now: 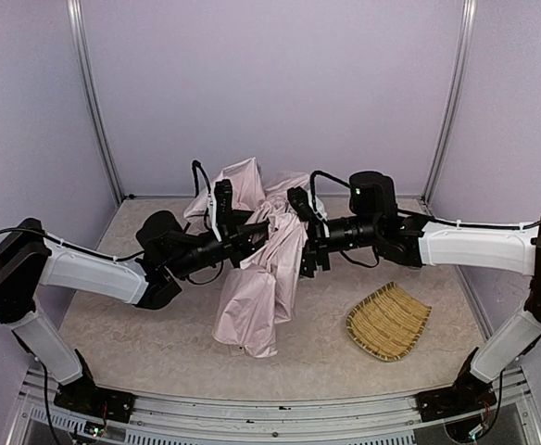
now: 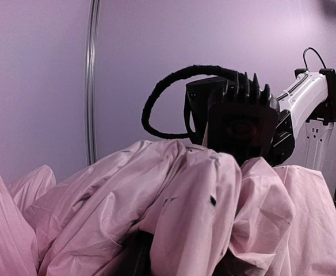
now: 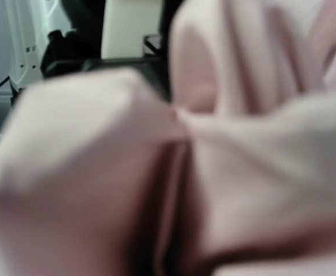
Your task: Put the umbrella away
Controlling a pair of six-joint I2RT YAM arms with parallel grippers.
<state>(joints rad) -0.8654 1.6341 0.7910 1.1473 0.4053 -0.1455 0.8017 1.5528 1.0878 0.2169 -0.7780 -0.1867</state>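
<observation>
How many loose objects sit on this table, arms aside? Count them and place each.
2. The umbrella is bunched at centre, between the left gripper and right gripper. The woven tray lies at front right, apart from it. The fabric may hide something smaller.

Soft, even overhead light fills the top view, which is sharp throughout: the lilac-tinted walls (image 1: 270, 83) show no glare, and only faint shadows lie under the crumpled pale pink folding umbrella (image 1: 252, 297) and beside the oval woven straw tray (image 1: 388, 321) on the speckled beige table (image 1: 141, 324). The left wrist view is dimmer and bowed at its edges, so the metal corner post (image 2: 90, 80) bends slightly, with dark shadow in the lowest creases. The right wrist view is wholly out of focus, its pink cloth a blur around a brownish shadowed fold.
</observation>
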